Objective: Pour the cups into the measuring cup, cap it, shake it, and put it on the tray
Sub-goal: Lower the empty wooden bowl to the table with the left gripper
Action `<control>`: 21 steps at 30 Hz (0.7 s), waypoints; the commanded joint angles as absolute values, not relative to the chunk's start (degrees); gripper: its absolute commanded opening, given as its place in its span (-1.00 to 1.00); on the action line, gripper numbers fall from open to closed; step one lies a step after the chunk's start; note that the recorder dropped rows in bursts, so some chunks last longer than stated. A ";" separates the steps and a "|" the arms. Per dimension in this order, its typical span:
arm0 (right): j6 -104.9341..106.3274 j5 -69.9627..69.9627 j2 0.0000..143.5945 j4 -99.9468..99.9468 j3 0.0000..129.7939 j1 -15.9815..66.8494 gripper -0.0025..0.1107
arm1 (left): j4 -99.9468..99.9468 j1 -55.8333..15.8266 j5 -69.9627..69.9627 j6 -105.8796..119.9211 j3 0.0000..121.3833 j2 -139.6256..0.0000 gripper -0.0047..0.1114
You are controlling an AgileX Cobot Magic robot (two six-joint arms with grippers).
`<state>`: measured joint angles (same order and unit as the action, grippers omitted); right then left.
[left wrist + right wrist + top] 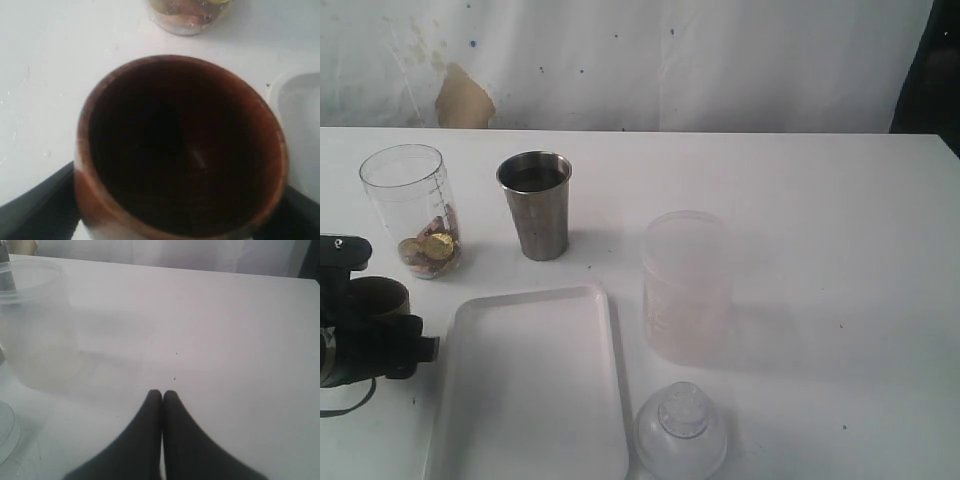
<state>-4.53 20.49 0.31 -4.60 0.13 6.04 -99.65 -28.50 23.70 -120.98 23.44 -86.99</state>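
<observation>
My left gripper at the table's left edge is shut on the squat brown cup. In the left wrist view that cup stands upright and fills the frame, its inside dark, with a dark finger on either side. Just beyond it stands the clear measuring cup, with gold and brownish pieces at its bottom. The steel tumbler stands upright to its right. The white tray lies at the front. My right gripper is shut and empty over bare table, out of the exterior view.
A frosted, milky container stands right of the tray, close to my right gripper. A clear domed lid lies in front of it. The tray's corner is right beside the brown cup. A dark object sits at the far right edge.
</observation>
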 commanded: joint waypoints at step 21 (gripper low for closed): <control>-4.76 20.06 0.00 -4.65 0.00 6.23 -0.96 | -79.50 -28.73 24.52 -105.66 23.80 -72.46 0.77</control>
